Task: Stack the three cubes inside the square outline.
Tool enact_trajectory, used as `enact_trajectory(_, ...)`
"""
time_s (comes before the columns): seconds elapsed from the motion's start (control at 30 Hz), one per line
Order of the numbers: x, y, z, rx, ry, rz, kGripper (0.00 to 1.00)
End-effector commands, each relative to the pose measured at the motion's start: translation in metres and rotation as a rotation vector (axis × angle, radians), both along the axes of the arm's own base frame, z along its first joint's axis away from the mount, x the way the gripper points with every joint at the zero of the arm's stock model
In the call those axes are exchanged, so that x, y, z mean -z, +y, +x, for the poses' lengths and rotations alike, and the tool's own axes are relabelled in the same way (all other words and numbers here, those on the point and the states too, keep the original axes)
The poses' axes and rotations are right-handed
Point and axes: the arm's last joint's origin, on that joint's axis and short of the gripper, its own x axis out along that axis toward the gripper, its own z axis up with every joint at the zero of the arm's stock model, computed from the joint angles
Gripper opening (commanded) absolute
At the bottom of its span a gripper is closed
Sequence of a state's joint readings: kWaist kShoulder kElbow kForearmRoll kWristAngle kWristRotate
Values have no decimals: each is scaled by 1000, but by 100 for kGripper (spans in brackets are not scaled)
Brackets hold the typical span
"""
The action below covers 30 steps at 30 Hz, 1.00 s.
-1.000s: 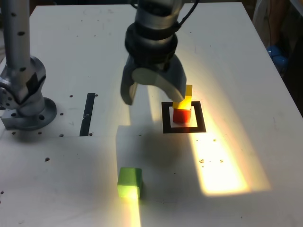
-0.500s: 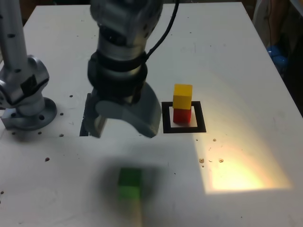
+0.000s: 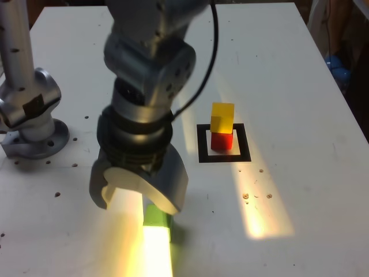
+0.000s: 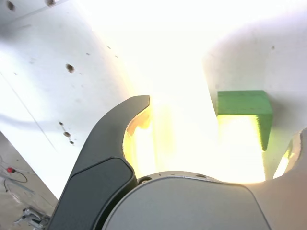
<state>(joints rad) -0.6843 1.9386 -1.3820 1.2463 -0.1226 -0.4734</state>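
Observation:
The yellow cube [image 3: 222, 117] sits on the red cube [image 3: 221, 140] inside the black square outline [image 3: 203, 145]. The green cube [image 3: 157, 221] lies on the table near the front edge, partly hidden by my gripper [image 3: 137, 199], which hangs open just above and to the exterior view's left of it. In the wrist view the green cube [image 4: 243, 108] shows between the spread fingers, close to one of them, and my gripper [image 4: 216, 139] holds nothing.
A straight black strip, hidden behind the arm, lies left of the outline in the exterior view. The arm's base [image 3: 31, 109] stands at the exterior view's left. A bright light patch [image 3: 262, 213] falls on the white table [image 3: 288, 75].
My gripper has moved from beside the yellow-on-red stack toward the front left of the exterior view, ending over the green cube. The stack has stayed in place.

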Motion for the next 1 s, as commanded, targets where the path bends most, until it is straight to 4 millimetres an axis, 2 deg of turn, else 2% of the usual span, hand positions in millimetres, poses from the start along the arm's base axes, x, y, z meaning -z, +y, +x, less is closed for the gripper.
enact_trajectory(0.0,4,-4,2,1,6,-1,98)
enact_trajectory(0.33,29,-17,17,13,29,-7,93)
enact_trajectory(0.53,39,-22,22,22,40,-6,86)
enact_trajectory(0.67,41,-23,24,23,40,-8,73)
enact_trajectory(0.9,40,-24,27,23,17,-1,39)
enact_trajectory(0.97,40,-24,27,25,12,0,36)
